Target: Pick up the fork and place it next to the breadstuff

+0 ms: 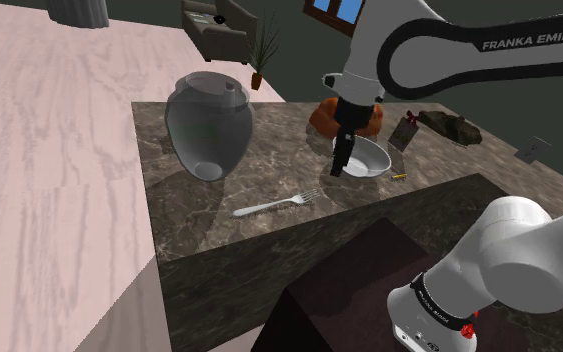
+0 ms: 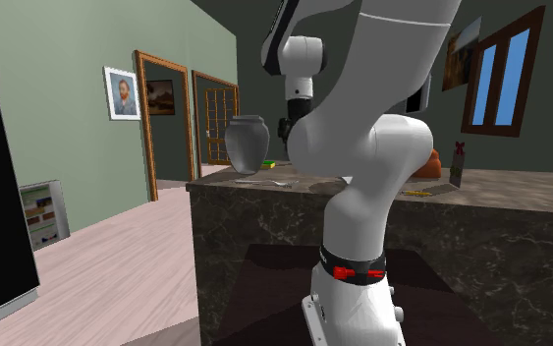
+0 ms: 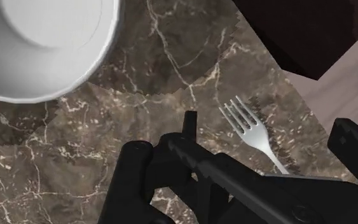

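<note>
A silver fork [image 1: 274,206] lies flat near the front edge of the dark marble counter [image 1: 219,215], tines toward the white bowl [image 1: 365,158]. My black gripper [image 1: 340,165] hangs above the counter between the bowl and the fork's tines, touching neither. In the wrist view its fingers stand apart and open, and the fork's tines [image 3: 246,123] show on the counter below the gap of the gripper [image 3: 271,133]. An orange-brown loaf, the breadstuff [image 1: 326,116], sits behind the bowl, partly hidden by the arm.
A big grey lidded vase [image 1: 209,124] stands on the counter toward the shoulder view's left. A dark item with a red bow on top, a dark lump [image 1: 453,125] and a small yellow stick [image 1: 399,176] lie beyond the bowl. The dark stand [image 1: 359,290] is below the counter's front edge.
</note>
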`<state>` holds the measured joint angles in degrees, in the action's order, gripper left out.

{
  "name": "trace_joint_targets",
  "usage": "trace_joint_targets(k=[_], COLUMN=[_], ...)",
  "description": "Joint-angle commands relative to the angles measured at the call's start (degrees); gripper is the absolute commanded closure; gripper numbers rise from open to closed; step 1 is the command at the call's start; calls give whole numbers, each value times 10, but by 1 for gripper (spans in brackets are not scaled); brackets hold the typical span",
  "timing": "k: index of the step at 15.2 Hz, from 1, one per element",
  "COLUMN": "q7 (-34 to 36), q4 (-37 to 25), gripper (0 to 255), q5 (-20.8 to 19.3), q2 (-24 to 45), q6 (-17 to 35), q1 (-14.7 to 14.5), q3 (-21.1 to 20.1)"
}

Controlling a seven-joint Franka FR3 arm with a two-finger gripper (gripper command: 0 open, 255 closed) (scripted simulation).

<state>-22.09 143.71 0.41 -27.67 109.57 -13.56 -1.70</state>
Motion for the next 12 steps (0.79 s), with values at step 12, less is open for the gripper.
trace_joint_targets(k=[12], q7=[-167], q4=[35], gripper=[0], q5=[-31], q2=[134], q6=[205], q1=[-72], q3=[-29])
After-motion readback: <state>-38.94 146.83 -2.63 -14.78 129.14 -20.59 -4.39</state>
